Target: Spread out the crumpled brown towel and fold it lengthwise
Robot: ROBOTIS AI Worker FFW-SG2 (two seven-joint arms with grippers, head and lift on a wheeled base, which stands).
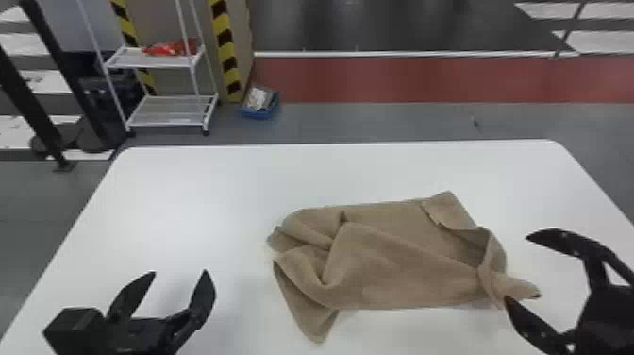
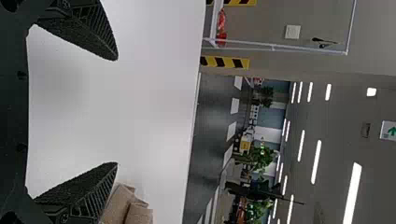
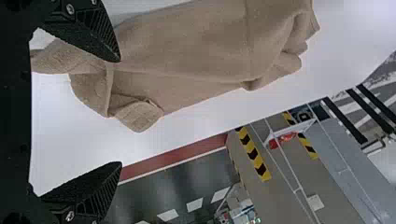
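The crumpled brown towel (image 1: 396, 264) lies right of the table's middle, with folds at its left end, a turned-over flap at its far right corner and a twisted tip pointing right. My left gripper (image 1: 179, 278) is open at the table's near left, apart from the towel. My right gripper (image 1: 516, 269) stands open at the right, its nearer finger close to the twisted tip; whether they touch I cannot tell. In the left wrist view, the left gripper (image 2: 116, 112) has a bit of towel (image 2: 122, 205) beyond one finger. In the right wrist view, the towel (image 3: 196, 46) extends past one finger of the right gripper (image 3: 120, 112).
The white table (image 1: 188, 189) has rounded far corners. Behind it on the floor stand a white wire rack (image 1: 165, 118) with a red item on its upper shelf, and a blue bin (image 1: 260, 104) beside a striped post.
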